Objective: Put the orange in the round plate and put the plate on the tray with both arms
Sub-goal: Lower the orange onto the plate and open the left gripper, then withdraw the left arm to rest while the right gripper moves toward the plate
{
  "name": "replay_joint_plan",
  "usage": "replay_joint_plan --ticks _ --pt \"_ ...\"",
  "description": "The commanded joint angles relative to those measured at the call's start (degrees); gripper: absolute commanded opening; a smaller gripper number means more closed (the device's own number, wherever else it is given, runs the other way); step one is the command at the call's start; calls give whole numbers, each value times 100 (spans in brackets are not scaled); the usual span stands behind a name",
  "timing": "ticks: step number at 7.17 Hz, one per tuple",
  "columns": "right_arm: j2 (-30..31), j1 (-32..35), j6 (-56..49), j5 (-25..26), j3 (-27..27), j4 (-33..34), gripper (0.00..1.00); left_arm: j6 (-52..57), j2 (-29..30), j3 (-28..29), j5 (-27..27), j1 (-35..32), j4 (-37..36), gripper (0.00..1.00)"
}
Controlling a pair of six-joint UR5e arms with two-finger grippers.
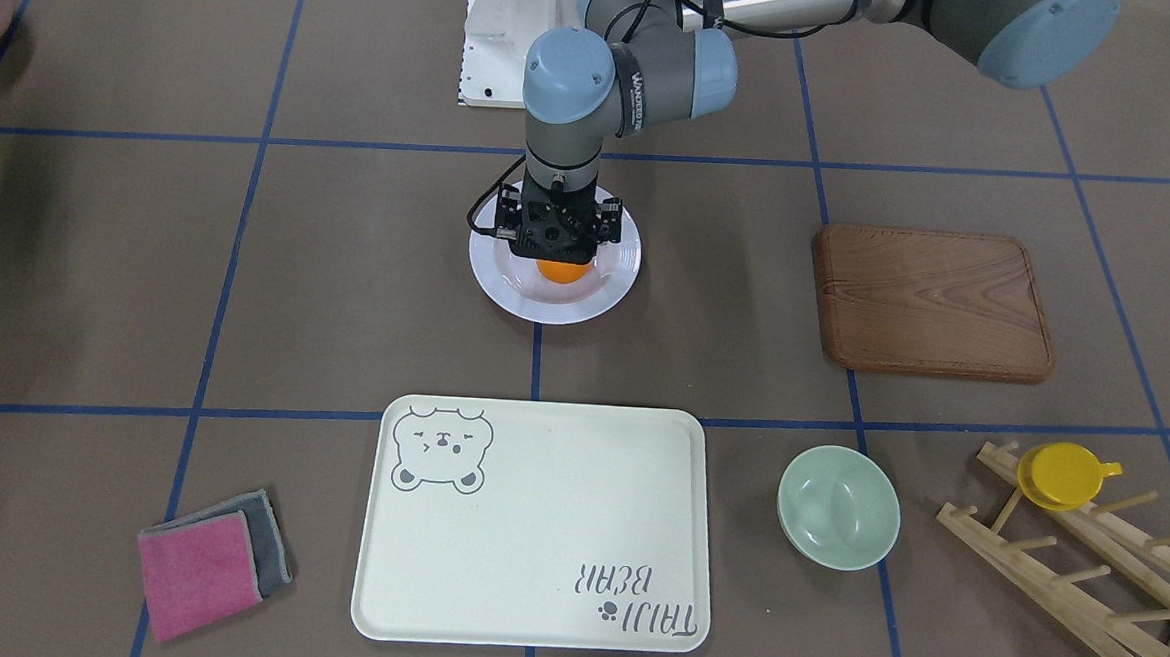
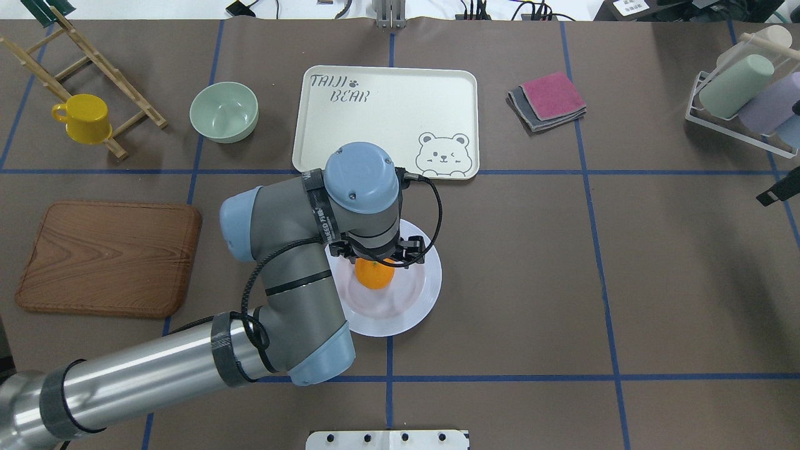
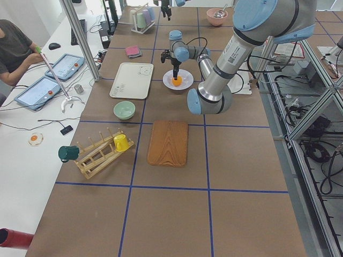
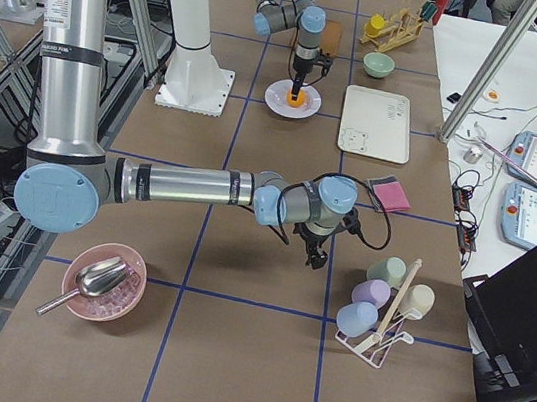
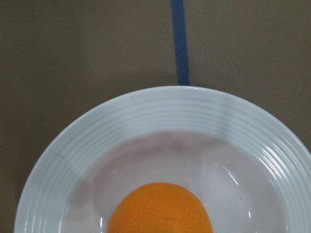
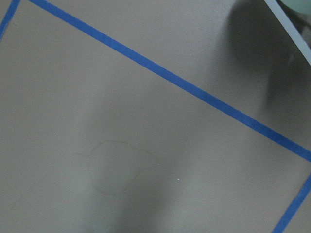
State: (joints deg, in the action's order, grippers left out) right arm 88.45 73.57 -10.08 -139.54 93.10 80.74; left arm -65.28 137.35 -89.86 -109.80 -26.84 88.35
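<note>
The orange (image 2: 375, 276) lies in the hollow of the white round plate (image 2: 412, 306), on the table just short of the cream bear tray (image 2: 387, 119). My left gripper (image 2: 375, 259) points straight down over the plate, its fingers wide open just above the orange; the fingertips are hidden under the wrist. In the left wrist view the orange (image 5: 160, 208) fills the bottom edge, with the ridged plate rim (image 5: 160, 104) around it. My right gripper (image 4: 315, 259) hangs low over bare table far to the right, near the cup rack; whether it is open or shut I cannot tell.
A pale-green bowl (image 2: 224, 112) stands left of the tray and folded pink and grey cloths (image 2: 549, 100) right of it. A wooden board (image 2: 109, 257) lies at the left. A yellow cup (image 2: 84, 119) hangs on a wooden rack (image 2: 87, 59). A cup rack (image 2: 744, 100) is at far right.
</note>
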Motion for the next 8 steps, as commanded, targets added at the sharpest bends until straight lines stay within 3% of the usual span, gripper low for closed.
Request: replay_joint_plan --ticks 1,3,5,8 --pt "-3 -602 1601 -179 50 -1290 100 816 -1064 -1316 -216 -425 -37 100" --pt "-213 -1525 4482 136 50 -3030 100 2327 -2312 -2260 -461 -1275 -20 100" --pt "-495 -2343 6876 793 24 -4612 100 4225 -3035 -2212 -1277 -2697 42 100" --pt "-671 -4021 10174 3460 58 -6715 100 6181 -3162 -1203 -1623 -3897 60 100"
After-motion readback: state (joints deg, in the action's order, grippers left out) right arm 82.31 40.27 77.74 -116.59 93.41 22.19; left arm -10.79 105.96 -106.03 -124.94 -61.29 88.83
